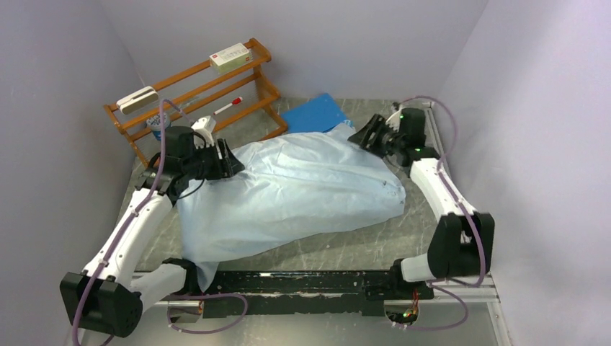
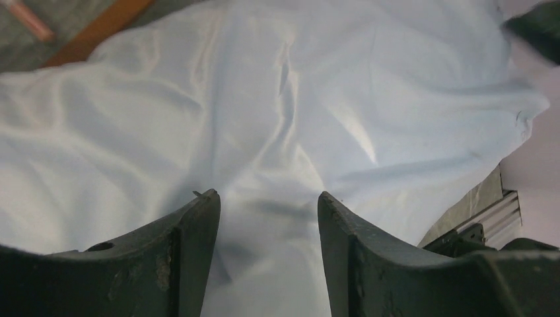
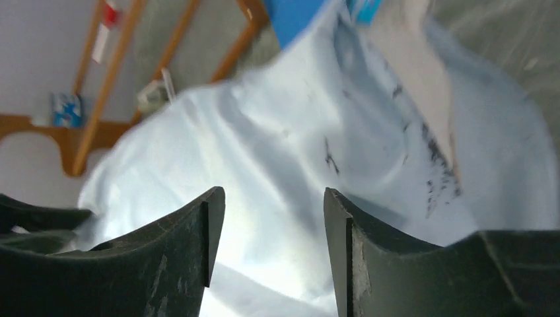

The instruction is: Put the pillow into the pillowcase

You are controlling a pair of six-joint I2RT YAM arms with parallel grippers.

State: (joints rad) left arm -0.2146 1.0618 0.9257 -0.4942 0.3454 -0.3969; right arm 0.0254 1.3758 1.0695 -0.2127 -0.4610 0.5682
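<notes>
Shows the pale-blue pillowcase (image 1: 288,194) lying plump and wrinkled across the middle of the grey table (image 1: 346,249), one loose corner trailing toward the near edge beside the left arm's base. Leaves the pillow itself out of plain sight, with only a rounded bulk under the cloth.

Catches the left gripper (image 1: 235,160) at the case's far-left corner, tips right at the fabric's edge, jaws parted to a middling width. Gives, from the left wrist, dark fingers (image 2: 198,228) apart above creased blue cloth, a shadow in the gap, nothing pinched.

Puts the right gripper (image 1: 362,135) at the far-right corner, just beside the cloth, likewise spread. Gives, from the right wrist, fingers (image 3: 201,231) apart and empty, the case filling the view beyond them. Picks out there an off-white strip (image 3: 422,86) flecked with dark smudges along the case's far side; pillow or fold, cannot tell.

Places a stiff bright-blue sheet (image 1: 317,113) flat on the table behind the case, touching the cloth's far edge. Sets a wooden rack (image 1: 194,94) in the far-left corner, a white box (image 1: 229,56) on its top rail and a red-capped marker (image 1: 227,106) lower down.
</notes>
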